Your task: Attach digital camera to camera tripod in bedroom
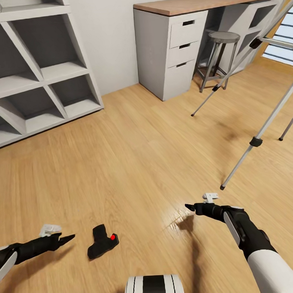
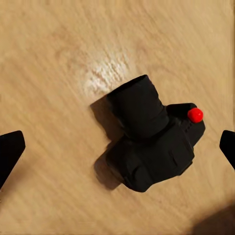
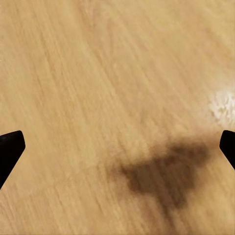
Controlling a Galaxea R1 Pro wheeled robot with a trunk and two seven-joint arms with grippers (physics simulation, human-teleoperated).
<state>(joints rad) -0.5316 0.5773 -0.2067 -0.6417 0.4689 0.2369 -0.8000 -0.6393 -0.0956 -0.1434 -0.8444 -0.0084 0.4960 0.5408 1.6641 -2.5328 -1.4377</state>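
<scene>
The digital camera (image 1: 102,241) lies on open floor (image 1: 142,155) beside your left fingers (image 2: 11,152), spread wide; right fingers (image 3: 10,147) wide too; the tripod (image 1: 257,136) stands right.

I see a black camera (image 1: 102,242) with a red button (image 1: 112,237) lying on the light wood-grain floor (image 1: 134,164). At two o'clock the tripod (image 1: 266,127) shows silver legs and black joints. The shelves (image 1: 35,70) at eleven are pale grey-white; my arms' jaws are black.
</scene>
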